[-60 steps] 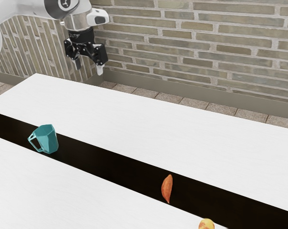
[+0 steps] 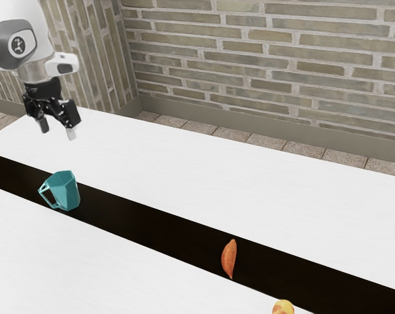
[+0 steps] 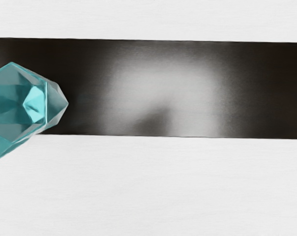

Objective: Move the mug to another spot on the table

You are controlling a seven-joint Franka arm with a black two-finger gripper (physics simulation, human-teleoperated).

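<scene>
A teal faceted mug [image 2: 60, 190] stands upright on the black stripe of the table [image 2: 204, 183], near the exterior view's left, its handle turned leftward. My gripper [image 2: 57, 129] hangs above it and slightly behind, well clear of the mug, fingers apart and holding nothing. Seen from above in the wrist view, the mug [image 3: 21, 107] shows its open mouth on the dark stripe [image 3: 178, 88].
An orange elongated fruit [image 2: 229, 257] lies on the black stripe toward the exterior view's right. A yellow-red fruit [image 2: 284, 307] sits at the lower edge. A brick wall [image 2: 269, 59] runs behind the table.
My arm has swung toward the exterior view's left and come down, so the gripper now hangs over the mug. The mug and fruits have not moved.
</scene>
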